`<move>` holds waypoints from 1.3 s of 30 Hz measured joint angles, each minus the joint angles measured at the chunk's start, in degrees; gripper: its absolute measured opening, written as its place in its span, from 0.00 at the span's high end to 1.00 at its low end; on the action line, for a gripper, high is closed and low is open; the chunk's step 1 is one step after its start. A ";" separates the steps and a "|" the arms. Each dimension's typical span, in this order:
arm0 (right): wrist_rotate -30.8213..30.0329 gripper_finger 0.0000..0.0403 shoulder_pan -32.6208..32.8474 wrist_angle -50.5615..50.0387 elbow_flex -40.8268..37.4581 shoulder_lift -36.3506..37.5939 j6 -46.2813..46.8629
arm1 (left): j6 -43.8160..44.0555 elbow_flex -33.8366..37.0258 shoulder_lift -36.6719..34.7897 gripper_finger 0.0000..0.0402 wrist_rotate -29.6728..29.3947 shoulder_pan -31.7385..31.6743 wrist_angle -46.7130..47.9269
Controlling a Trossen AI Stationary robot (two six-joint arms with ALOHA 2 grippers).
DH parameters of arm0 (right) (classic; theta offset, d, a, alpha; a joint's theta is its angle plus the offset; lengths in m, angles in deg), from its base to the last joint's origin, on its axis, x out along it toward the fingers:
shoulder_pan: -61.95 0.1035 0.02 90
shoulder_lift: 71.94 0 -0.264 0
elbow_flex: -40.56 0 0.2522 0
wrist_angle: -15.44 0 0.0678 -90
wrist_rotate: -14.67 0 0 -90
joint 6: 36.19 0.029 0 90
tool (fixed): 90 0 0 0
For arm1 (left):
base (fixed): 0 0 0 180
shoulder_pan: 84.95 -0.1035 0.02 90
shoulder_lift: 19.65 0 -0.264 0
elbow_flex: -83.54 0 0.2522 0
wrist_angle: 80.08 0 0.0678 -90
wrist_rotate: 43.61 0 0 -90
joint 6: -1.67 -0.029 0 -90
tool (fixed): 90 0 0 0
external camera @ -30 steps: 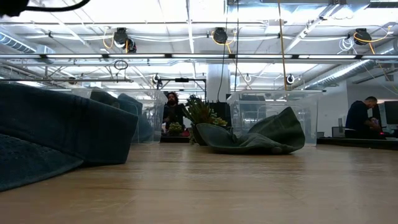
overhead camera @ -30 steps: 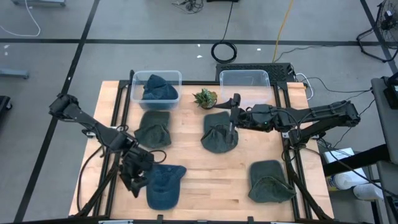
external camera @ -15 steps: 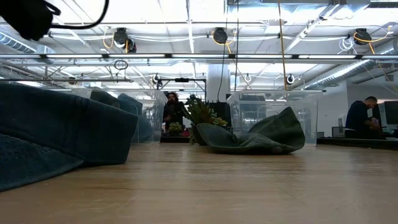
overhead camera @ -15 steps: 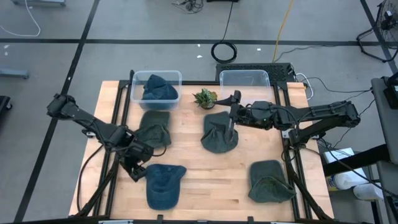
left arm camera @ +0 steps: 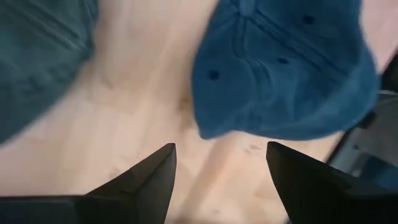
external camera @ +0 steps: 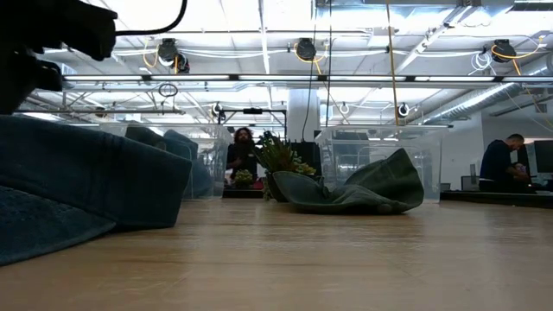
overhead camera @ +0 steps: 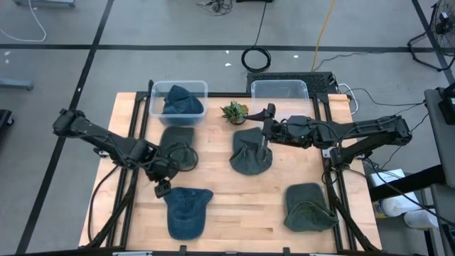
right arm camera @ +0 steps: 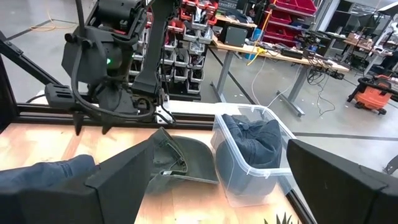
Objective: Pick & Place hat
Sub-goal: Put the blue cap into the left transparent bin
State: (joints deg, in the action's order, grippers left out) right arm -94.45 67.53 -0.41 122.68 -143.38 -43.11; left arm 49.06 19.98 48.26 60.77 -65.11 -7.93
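Wooden counter (overhead camera: 220, 195) is carrying four loose hats; one sits binned at eleven o'clock. Left hand (overhead camera: 161, 186) is hovering partly open, empty; right hand (overhead camera: 266, 121) is gaping.

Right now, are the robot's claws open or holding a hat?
Left gripper: open, holding nothing.
Right gripper: open, holding nothing.

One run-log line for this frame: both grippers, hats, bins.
left gripper: open, empty, above blue hat | right gripper: open, over green hat | left bin: one blue hat | right bin: empty
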 joint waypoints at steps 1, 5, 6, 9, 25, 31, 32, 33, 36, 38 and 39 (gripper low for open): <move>-0.02 0.11 0.00 0.00 0.00 0.00 0.00 | -0.96 0.00 0.37 0.36 -1.03 0.00 0.03; -0.02 0.11 0.00 0.00 0.00 0.00 0.00 | -3.88 0.00 2.20 0.35 -3.70 0.22 -0.24; 0.00 0.11 0.00 0.00 0.00 0.00 0.02 | -4.51 0.00 2.89 0.34 -4.02 0.22 -0.42; -0.02 0.11 0.00 0.02 0.00 0.00 0.00 | -6.09 0.00 5.18 0.32 -4.02 0.22 -1.89; -0.02 0.11 0.02 -0.64 0.00 0.00 0.17 | -15.79 0.00 18.16 0.31 3.16 0.92 -6.66; 0.00 0.11 0.02 -3.16 0.00 0.00 0.22 | -17.87 0.02 22.28 0.31 1.39 0.99 -8.20; 0.00 0.11 0.07 -3.36 0.00 -0.02 0.22 | -18.45 0.02 23.00 0.31 1.71 1.03 -8.69; 0.00 0.11 0.13 -3.51 0.00 -0.02 0.22 | -18.99 0.02 23.78 0.30 2.18 1.03 -8.99; 0.00 0.11 0.13 -3.54 0.00 -0.02 0.22 | -21.33 0.02 25.93 0.32 4.47 1.03 -9.03; 0.00 0.11 0.13 -3.55 0.00 -0.02 0.15 | -21.65 -0.05 27.09 0.37 5.16 1.03 -8.88; 0.00 0.11 0.13 -3.54 0.00 -0.02 0.12 | -21.75 -0.09 27.31 0.41 5.12 1.03 -8.77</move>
State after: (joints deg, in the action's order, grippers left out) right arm -94.45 67.66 -3.96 122.68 -143.40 -42.98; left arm 27.31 19.89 75.57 65.89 -64.09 -16.69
